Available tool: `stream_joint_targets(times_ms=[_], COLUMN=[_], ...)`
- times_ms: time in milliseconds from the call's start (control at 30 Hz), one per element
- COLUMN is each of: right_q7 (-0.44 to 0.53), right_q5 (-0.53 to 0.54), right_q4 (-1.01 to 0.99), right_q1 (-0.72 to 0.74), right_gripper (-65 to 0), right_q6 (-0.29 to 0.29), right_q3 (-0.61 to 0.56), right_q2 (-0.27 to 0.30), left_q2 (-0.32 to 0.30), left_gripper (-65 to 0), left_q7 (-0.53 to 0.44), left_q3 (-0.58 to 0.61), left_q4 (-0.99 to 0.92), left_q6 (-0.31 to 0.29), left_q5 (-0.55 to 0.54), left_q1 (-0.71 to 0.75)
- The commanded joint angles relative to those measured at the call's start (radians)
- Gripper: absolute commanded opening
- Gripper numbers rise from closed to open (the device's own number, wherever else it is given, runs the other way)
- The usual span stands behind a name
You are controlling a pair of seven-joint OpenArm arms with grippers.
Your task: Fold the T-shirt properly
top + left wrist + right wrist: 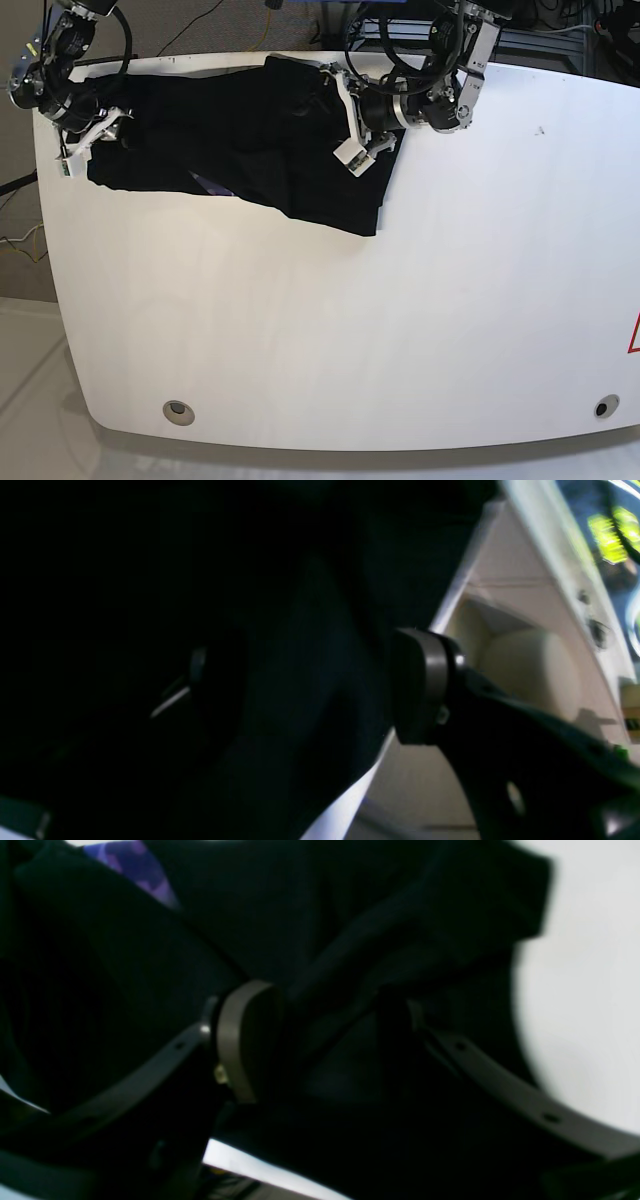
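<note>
The T-shirt [250, 140] was plain black with a small purplish patch [135, 867] showing at a fold, spread at the far left of a white table [400, 330] that carried a red mark [634, 335] at its right edge.

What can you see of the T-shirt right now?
The T-shirt is plain black soft cloth, stretched in a rumpled band along the far edge of the white table, one corner hanging toward the middle. A purplish patch peeks out between folds. The right gripper meets its one end and the left gripper the other; the right wrist view shows cloth bunched between the fingers.
</note>
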Motion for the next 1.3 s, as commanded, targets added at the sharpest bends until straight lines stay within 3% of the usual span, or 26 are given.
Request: stream_joint_targets(times_ms=[0,300,567,967,1100,1267], right_q7=[0.020,0.033,0.063,0.105,0.103,0.107], right_q5=[0.015,-0.029,-0.050,-0.099,-0.114,-0.124], right_q4=[0.011,-0.005,-0.007,-0.009,-0.035,-0.079], right_q1=[0.005,0.009,0.010,0.007,0.008,0.011], right_gripper=[-32.4,-32.1,-32.0,-32.7,-31.4,-24.7], right_q6=[0.002,0.002,0.002,0.002,0.002,0.002], right_q3=[0.006,0.023,0.024,0.022,0.020,0.020], right_q2=[0.023,0.066,0.065,0.111,0.129,0.139], left_q2=[-0.002,0.000,0.007,-0.014,-0.023,-0.028], left_gripper=[-25.8,-25.5,-25.5,-25.1,-25.1,-25.0], left_q7=[-0.016,-0.014,-0.033,-0.058,-0.059,-0.059], left_q3=[0.000,0.014,0.033,0.118,0.115,0.105], left_q4=[0.016,0.004,-0.030,-0.122,-0.130,-0.145], left_q6=[-0.007,-0.002,0.009,0.025,0.027,0.026], left_q5=[-0.022,-0.029,-0.020,-0.003,0.001,0.002], left_q1=[-0.005,-0.029,-0.034,-0.095,-0.105,-0.103])
